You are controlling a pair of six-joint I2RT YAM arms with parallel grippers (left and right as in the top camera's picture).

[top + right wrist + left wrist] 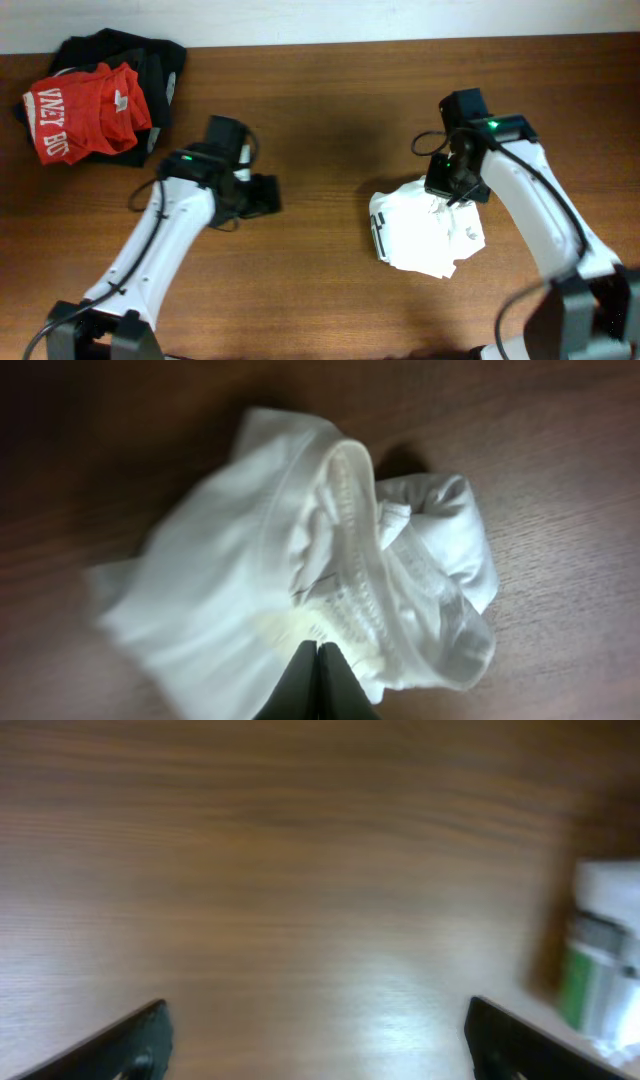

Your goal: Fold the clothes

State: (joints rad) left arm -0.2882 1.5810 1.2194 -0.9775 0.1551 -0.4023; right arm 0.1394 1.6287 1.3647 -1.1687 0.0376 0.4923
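Note:
The clothes (425,235) are a white shirt lying in a crumpled bundle right of the table's middle. My right gripper (452,192) is at the bundle's upper edge. In the right wrist view its fingers (318,648) are pressed together over the fabric beside the ribbed collar (355,510), shut above the clothes (250,560). Their left part is blurred. My left gripper (265,195) hovers over bare wood left of centre, well apart from the shirt. It is open, with nothing between its widely spread fingers (320,1050). The left wrist view catches the shirt's edge (608,890) at far right.
A red shirt with white lettering (85,110) lies on a black garment (150,55) at the table's far left corner. Brown wooden table (330,130) runs between the two arms.

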